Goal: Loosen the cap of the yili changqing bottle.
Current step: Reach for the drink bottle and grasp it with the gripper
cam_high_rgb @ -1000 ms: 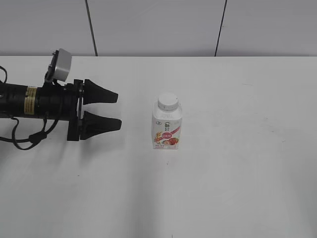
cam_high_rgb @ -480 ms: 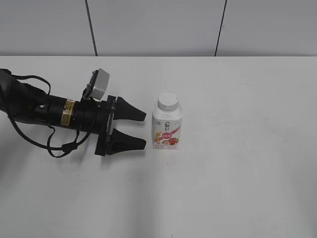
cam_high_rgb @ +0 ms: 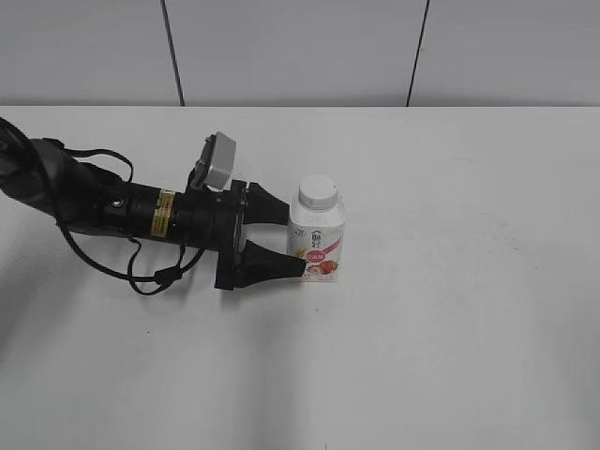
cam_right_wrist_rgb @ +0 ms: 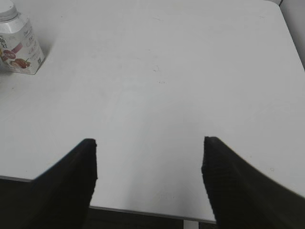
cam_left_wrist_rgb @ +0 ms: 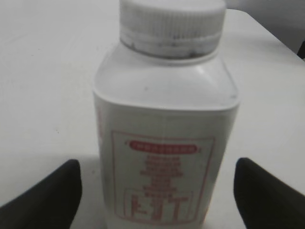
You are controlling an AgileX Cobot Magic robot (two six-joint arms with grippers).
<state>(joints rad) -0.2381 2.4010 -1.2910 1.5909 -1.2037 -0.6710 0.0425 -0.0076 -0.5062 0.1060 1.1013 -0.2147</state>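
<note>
left hand [cam_high_rgb: 292, 242], fingers apart, is straddling the yili changqing bottle [cam_high_rgb: 317, 246] to steady it; right hand [cam_right_wrist_rgb: 148, 183] is waiting apart

Plain white matte worktop [cam_high_rgb: 450, 356] filling the foreground, pale grey panelled wall [cam_high_rgb: 300, 47] standing behind it, thin dark vertical seams [cam_high_rgb: 172, 52] splitting the panels

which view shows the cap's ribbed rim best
The left wrist view: the cap fills the top of the frame, ribs plainly visible. The exterior view shows the cap whole but small. The right wrist view catches only a sliver of it at the top left corner.
</note>
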